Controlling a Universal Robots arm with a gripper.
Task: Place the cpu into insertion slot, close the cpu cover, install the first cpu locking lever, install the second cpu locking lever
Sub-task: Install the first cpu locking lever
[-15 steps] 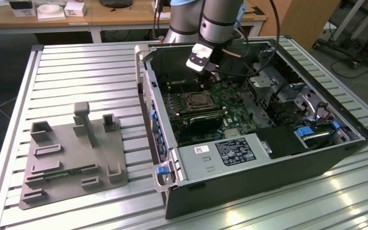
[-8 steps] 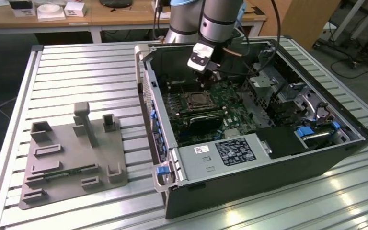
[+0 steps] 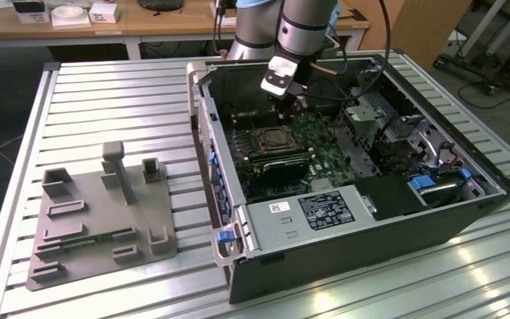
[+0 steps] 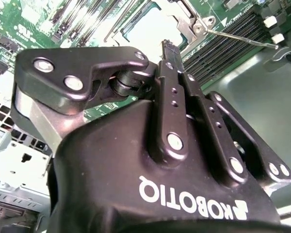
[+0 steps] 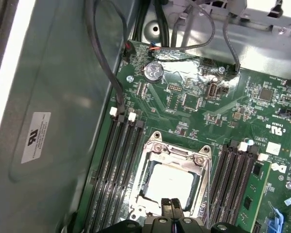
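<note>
Ribbed aluminium forms the desk (image 3: 113,86), which carries an open black computer case (image 3: 344,266) and, on the exterior view's left, a grey fixture plate (image 3: 95,226). Inside the case lies the green motherboard (image 5: 184,97). The arm's pincer (image 3: 299,103) hangs over the insertion slot (image 3: 279,141), its fingers (image 4: 167,63) pressed together with nothing between them. The cpu cover (image 5: 177,154) lies flat on the slot, framing the silvery cpu (image 5: 169,183).

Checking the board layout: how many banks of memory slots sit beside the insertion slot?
2. One bank lies along one side of the insertion slot, toward the case wall; the other bank along its opposite side. More could be hidden.
</note>
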